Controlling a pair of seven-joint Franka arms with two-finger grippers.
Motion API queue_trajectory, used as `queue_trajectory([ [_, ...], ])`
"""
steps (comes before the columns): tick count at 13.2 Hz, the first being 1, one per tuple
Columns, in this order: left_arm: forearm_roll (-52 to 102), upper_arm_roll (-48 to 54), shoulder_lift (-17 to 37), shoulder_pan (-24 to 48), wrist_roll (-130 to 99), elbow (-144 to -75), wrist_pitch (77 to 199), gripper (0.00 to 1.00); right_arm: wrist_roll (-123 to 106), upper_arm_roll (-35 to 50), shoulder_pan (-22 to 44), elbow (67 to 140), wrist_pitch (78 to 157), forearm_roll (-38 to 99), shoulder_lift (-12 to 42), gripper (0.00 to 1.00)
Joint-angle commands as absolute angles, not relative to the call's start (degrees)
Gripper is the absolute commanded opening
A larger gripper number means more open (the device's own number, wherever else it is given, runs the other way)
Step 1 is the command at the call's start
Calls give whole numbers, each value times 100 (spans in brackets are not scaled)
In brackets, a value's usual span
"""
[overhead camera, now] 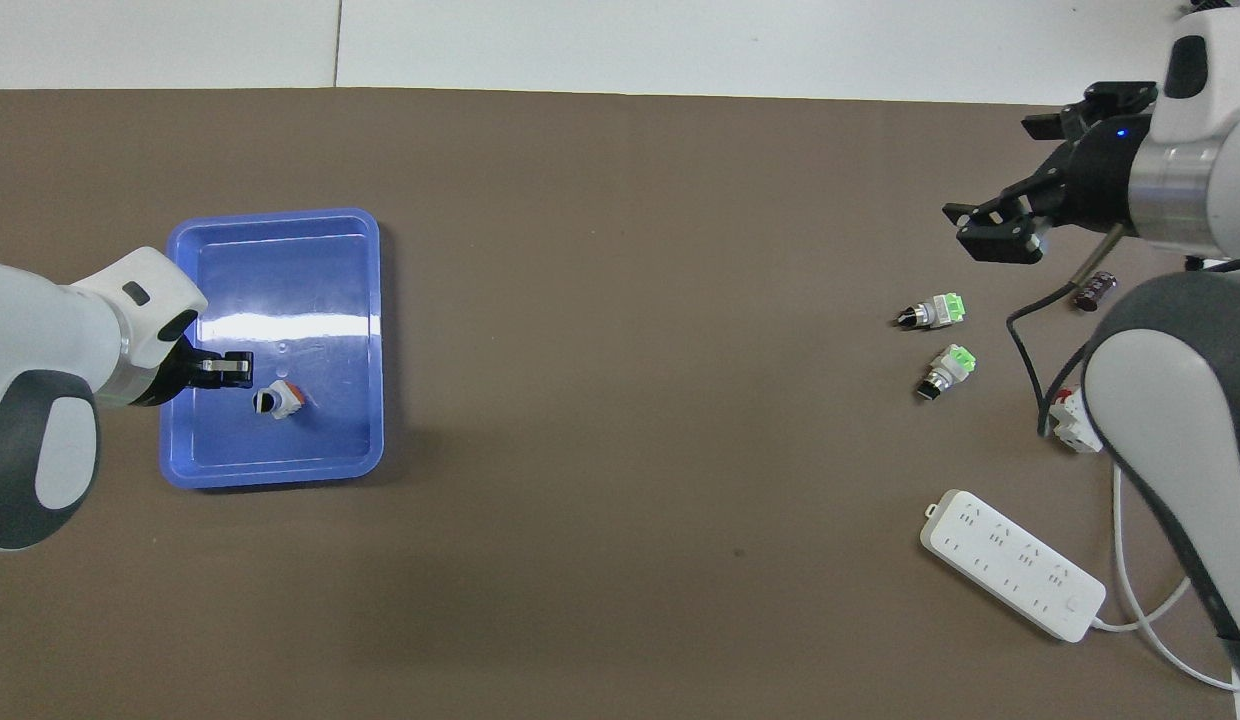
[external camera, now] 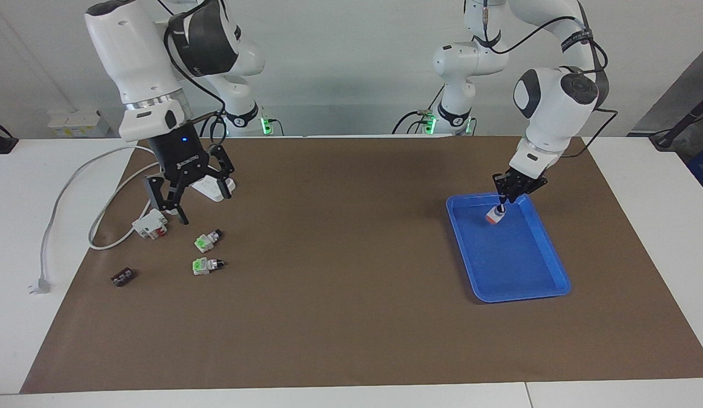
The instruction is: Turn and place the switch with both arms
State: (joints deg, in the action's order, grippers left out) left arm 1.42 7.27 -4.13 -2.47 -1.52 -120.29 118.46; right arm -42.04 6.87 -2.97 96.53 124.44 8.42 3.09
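While the switch (overhead camera: pixel 279 400) falls into the blue tray (overhead camera: pixel 372 300) under the left gripper (external camera: pixel 503 199) – jaws: I cannot tell – both views show the right gripper (external camera: pixel 178 204) – jaws wide, well apart from the tray.

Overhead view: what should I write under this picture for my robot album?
The orange-ended switch falls into the blue tray from the left claw; the right claw hangs open above the brown mat.

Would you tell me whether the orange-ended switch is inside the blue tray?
Not yet: the switch is in the air above the blue tray floor.
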Motion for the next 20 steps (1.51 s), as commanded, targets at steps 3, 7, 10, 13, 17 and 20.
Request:
queue_trajectory([
  [3,9,756,-45,-281,-105,-10366,10190,100,-3061,124,-70,9668,12059,686,150,100],
  [7,-9,765,-35,-202,-97,-9582,9249,100,-1279,123,-44,9230,11051,-243,114,100],
  [10,-192,800,88,-185,-97,-8993,8422,100,119,211,70,8843,10031,-729,123,100],
  [13,-264,844,175,-158,-70,-8641,8104,100,912,333,70,8456,9353,-607,176,100],
  [17,-18,844,220,-167,-70,-8666,8445,100,1230,404,62,8542,8843,-388,-8,100],
  [20,-18,844,158,-176,-62,-8850,8657,100,1345,378,70,9086,8718,-176,-412,100],
])
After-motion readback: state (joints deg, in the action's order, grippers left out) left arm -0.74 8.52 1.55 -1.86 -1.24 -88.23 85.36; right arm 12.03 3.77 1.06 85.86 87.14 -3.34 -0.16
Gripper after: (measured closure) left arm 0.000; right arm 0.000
